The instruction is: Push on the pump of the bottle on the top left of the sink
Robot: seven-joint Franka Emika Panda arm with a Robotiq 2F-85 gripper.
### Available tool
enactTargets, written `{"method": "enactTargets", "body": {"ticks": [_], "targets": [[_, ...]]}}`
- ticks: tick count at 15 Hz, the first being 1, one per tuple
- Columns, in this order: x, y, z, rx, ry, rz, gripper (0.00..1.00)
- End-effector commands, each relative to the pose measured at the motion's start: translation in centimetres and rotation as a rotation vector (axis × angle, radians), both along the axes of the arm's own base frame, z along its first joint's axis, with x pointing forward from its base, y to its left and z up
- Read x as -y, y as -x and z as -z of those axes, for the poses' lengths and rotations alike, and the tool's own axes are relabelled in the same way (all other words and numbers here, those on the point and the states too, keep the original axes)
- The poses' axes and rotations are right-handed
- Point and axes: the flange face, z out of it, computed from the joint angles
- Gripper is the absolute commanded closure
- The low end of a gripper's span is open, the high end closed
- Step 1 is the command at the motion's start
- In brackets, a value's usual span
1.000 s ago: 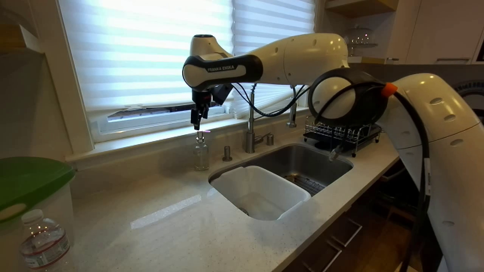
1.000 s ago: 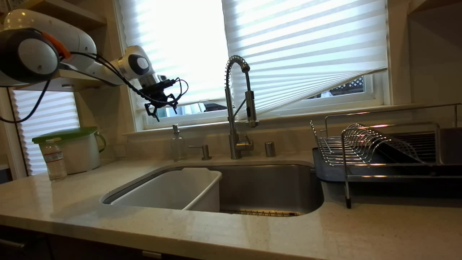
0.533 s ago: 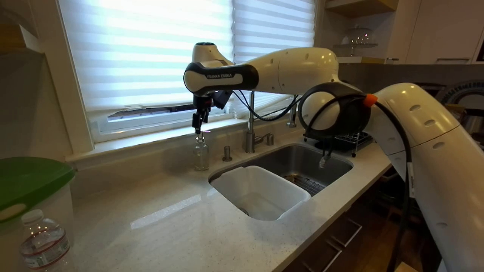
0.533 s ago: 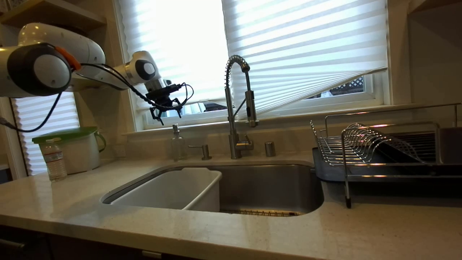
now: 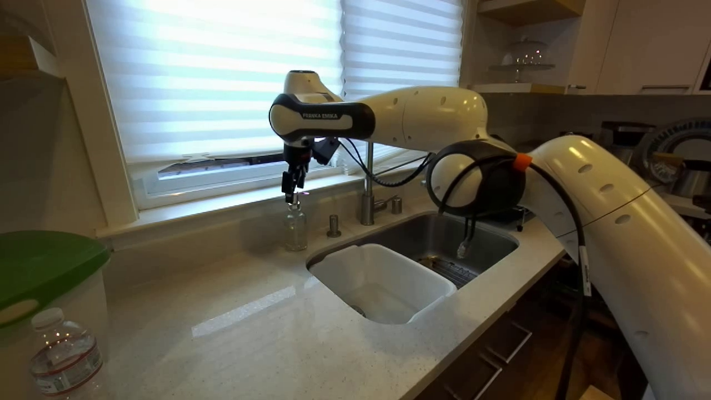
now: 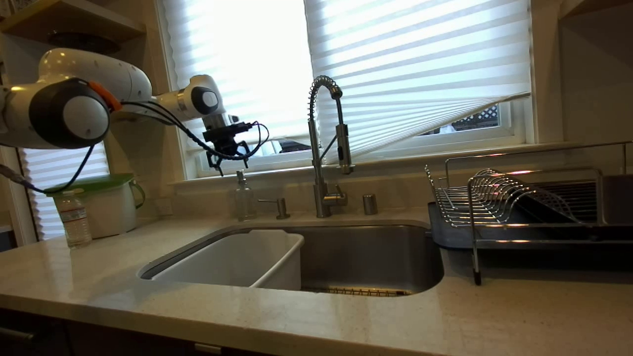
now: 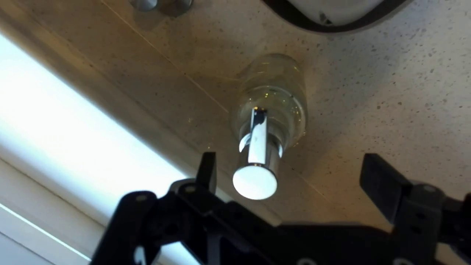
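Observation:
The clear bottle point(image 5: 296, 230) stands upright on the counter by the sink's back left corner; it also shows in an exterior view point(image 6: 244, 203) and in the wrist view point(image 7: 274, 79). Its silvery pump point(image 7: 255, 182) has a round flat top and a short nozzle; it also shows in an exterior view point(image 6: 241, 177). The steel sink point(image 6: 371, 247) holds a white tub point(image 5: 383, 283). My gripper point(image 7: 291, 163) is open and empty. In the wrist view the pump top shows between the fingers, nearer the left one. In an exterior view the gripper point(image 5: 290, 194) partly covers the pump; contact cannot be told.
A small metal dispenser point(image 6: 281, 207) and the tall faucet point(image 6: 319, 163) stand to the right of the bottle. The window sill point(image 5: 233, 201) runs behind it. A dish rack point(image 6: 494, 198) stands at right. A green-lidded bin point(image 6: 106, 207) and a water bottle point(image 6: 74, 220) stand at left.
The arm has come down. The open gripper is lower and closer to the pump, and a little further right in an exterior view. The bottle has not moved.

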Motion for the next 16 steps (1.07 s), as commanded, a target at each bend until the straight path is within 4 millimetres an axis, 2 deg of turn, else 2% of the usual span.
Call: {"method": "enactTargets", "body": {"ticks": [1,3,5,6,8,9,10,16], "targets": [[0.34,-0.50,0.53,-0.023,-0.041,-0.015,0.00],[0.39,-0.59,0.74,-0.030,-0.050,-0.015,0.00],[0.43,-0.66,0.88,-0.033,-0.057,-0.016,0.09],[0.41,-0.71,0.81,-0.028,-0.058,-0.015,0.19],[0.46,-0.80,0.72,-0.021,-0.061,-0.016,0.19],[0.49,-0.85,0.68,-0.018,-0.064,-0.015,0.27],[0.52,-0.89,0.72,-0.017,-0.067,-0.015,0.24],[0.61,-1.05,1.05,-0.017,-0.071,-0.012,0.35]]}}
